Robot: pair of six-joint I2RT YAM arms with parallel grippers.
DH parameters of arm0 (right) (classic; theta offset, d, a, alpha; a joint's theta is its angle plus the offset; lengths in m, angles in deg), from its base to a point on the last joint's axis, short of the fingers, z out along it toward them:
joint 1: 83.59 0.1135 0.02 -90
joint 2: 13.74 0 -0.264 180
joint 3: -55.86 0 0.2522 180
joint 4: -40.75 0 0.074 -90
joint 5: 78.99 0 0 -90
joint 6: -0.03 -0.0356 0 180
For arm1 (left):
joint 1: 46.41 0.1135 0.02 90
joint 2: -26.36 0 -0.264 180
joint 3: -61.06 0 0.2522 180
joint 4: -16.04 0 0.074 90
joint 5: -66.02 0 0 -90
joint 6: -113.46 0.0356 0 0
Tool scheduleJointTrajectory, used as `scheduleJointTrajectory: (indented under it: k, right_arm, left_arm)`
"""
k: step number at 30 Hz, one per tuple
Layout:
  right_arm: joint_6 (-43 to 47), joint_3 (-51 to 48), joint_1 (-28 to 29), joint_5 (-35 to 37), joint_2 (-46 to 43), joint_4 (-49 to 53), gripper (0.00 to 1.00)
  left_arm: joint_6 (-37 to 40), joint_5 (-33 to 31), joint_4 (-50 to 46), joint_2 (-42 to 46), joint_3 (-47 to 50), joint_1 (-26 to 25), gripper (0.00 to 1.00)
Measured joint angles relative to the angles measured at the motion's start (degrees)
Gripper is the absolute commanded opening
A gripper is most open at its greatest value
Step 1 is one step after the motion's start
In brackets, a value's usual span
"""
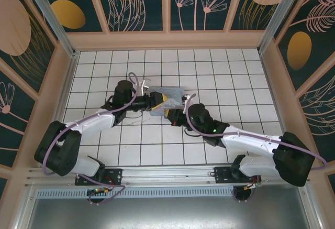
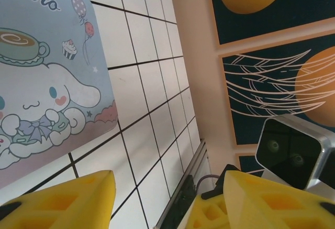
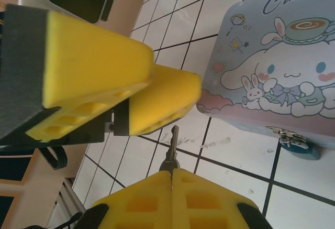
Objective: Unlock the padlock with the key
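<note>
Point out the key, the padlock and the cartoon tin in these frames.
key (image 3: 171,142), right wrist view, on its thin blade.
padlock (image 3: 302,149), right wrist view, on its teal body.
tin (image 3: 277,66), right wrist view, on its printed face.

Yellow pads, a pastel tin, white tiles

The left gripper (image 2: 167,189) and the right gripper (image 3: 171,175) have bright yellow pads on black mounts. The key (image 3: 170,153) is dull grey metal and the padlock (image 3: 299,148) is teal. The tin (image 3: 282,56) is pastel blue with a white cartoon dog and pink clouds. The floor (image 1: 157,150) is white tile with dark grout. The far walls (image 1: 141,6) are dark teal with orange ovals and pale line-drawn plants.
</note>
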Motion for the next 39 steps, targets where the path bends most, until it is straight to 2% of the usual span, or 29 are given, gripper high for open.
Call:
scheduleJointTrajectory:
  k: [14, 17, 24, 32, 39]
  right_arm:
    - [0.0, 0.7, -0.3, -1.0, 1.4, -1.6, 0.0]
    - [0.0, 0.7, -0.4, -1.0, 1.6, -2.3, 0.0]
    - [0.0, 0.8, -0.5, -1.0, 2.1, -2.8, 0.0]
    - [-0.7, 0.8, -0.7, -0.9, 2.1, -2.8, 0.0]
    - [-5.3, 0.7, -0.8, 1.1, 1.9, -2.7, 0.0]
  left_arm:
    - [0.0, 0.9, 0.6, -0.6, 0.0, 0.0, 0.44]
    - [0.0, 1.0, 0.9, -1.1, 0.0, 0.0, 0.44]
    - [0.0, 1.0, 0.9, -1.2, 0.0, 0.0, 0.53]
    - [-0.2, 0.5, 1.3, -1.2, 0.4, 0.0, 0.73]
    - [-1.2, -2.4, 1.3, 0.0, 3.4, 0.0, 0.75]
